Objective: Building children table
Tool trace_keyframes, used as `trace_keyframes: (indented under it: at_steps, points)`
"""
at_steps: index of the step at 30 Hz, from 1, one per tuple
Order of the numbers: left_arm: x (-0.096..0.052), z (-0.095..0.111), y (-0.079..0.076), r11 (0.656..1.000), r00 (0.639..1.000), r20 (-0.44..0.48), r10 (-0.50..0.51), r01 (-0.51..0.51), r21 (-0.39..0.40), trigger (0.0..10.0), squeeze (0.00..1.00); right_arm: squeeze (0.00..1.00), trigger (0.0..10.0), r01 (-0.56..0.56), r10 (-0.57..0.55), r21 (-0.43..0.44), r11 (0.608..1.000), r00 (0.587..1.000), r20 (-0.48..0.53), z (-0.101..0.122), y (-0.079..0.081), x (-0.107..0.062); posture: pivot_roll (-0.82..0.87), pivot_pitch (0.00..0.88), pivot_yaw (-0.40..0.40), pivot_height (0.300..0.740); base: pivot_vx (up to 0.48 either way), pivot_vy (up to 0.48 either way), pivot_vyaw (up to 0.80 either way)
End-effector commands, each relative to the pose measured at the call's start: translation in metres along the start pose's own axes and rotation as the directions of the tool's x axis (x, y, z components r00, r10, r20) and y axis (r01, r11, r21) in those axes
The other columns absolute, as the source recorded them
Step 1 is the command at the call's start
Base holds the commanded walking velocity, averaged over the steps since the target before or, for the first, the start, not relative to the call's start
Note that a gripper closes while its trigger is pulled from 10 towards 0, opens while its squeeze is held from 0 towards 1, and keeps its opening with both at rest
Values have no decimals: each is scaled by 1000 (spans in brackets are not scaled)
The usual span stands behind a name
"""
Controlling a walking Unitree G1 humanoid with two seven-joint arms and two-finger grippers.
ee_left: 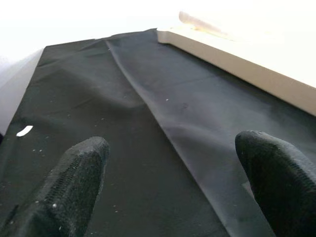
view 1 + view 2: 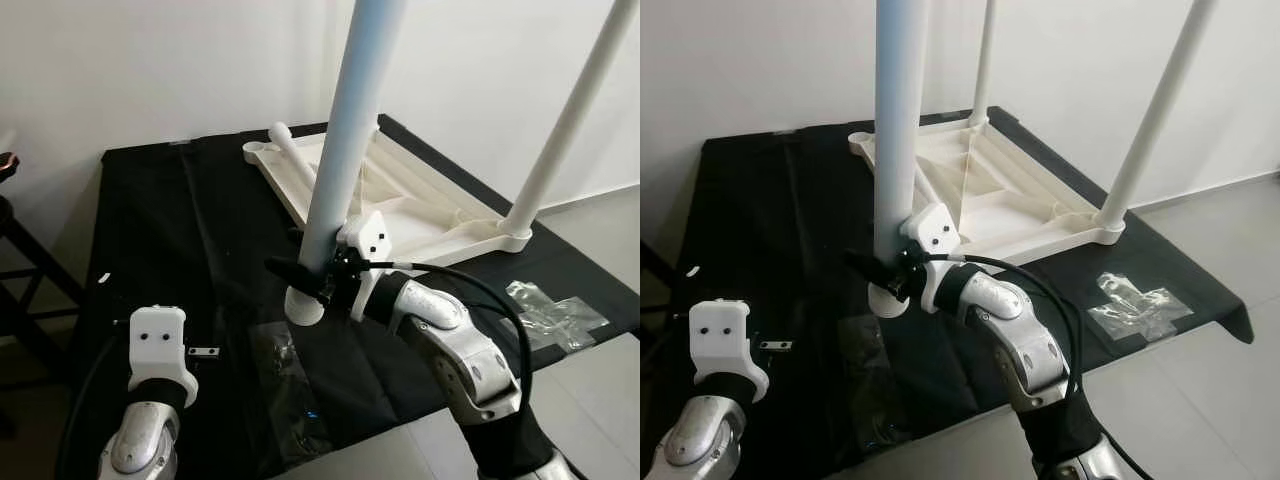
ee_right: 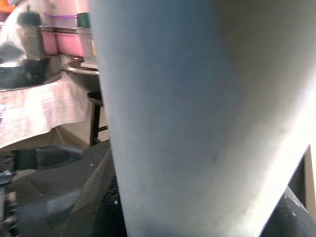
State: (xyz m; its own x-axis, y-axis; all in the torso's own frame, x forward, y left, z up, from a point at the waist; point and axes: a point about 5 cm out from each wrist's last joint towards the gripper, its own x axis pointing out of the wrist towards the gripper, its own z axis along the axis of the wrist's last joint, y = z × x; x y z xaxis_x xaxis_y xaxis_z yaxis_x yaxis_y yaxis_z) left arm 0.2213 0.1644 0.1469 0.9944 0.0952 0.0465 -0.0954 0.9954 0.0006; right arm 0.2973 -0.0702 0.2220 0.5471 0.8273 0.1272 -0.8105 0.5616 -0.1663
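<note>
Two grippers noted, taken left to right. We see the left gripper (image 1: pixel 173 187) low over the black cloth (image 2: pixel 150 230), fingers (image 1: pixel 74 182) spread wide with nothing between them, well apart from the table parts. Near centre, the right gripper (image 2: pixel 305 272) is pinched around the loose white leg (image 2: pixel 345 130), close to its lower rounded end, which sits just above the cloth. We record the leg's long axis as near upright, leaning slightly rightward toward its top, which runs out of frame. Behind it the upturned white tabletop (image 2: pixel 400 200) lies flat on the cloth, with another leg (image 2: pixel 570 120) standing at its right corner.
</note>
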Motion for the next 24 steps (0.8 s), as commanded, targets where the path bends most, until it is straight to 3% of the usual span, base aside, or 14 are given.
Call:
trace_keyframes:
  at_steps: [1, 4, 7, 11, 24]
  points:
    - [0, 1, -1, 1000, 1000, 11, -5, 5, 11, 10000, 0, 0, 10000, 2, -2, -12, 1000, 1000, 21, 3, 0, 2, -106, 125, 4, 740, 0, 0, 0]
    - [1, 0, 1, 998, 1000, 12, 8, -9, 70, 10000, 0, 0, 10000, 2, -2, -11, 1000, 1000, 24, 3, 1, 3, -105, 124, 10, 740, 0, -312, 0]
    - [2, 1, 2, 997, 1000, 20, 15, -17, 73, 10000, 0, 0, 10000, 4, -4, -11, 1000, 1000, 28, 4, 1, 3, -101, 125, 14, 740, 0, -469, 0]
    - [4, 6, 12, 997, 997, 13, 75, -75, -4, 10000, 0, 0, 10000, 53, -52, -12, 999, 997, 51, 8, -8, 7, -68, 153, 15, 740, 0, 0, 0]
    - [-9, 9, 8, 999, 1000, 2, 31, -31, 9, 10000, 0, 0, 10000, 98, -96, -25, 995, 993, 69, 17, -22, 16, -42, 210, 7, 740, 0, 0, 0]
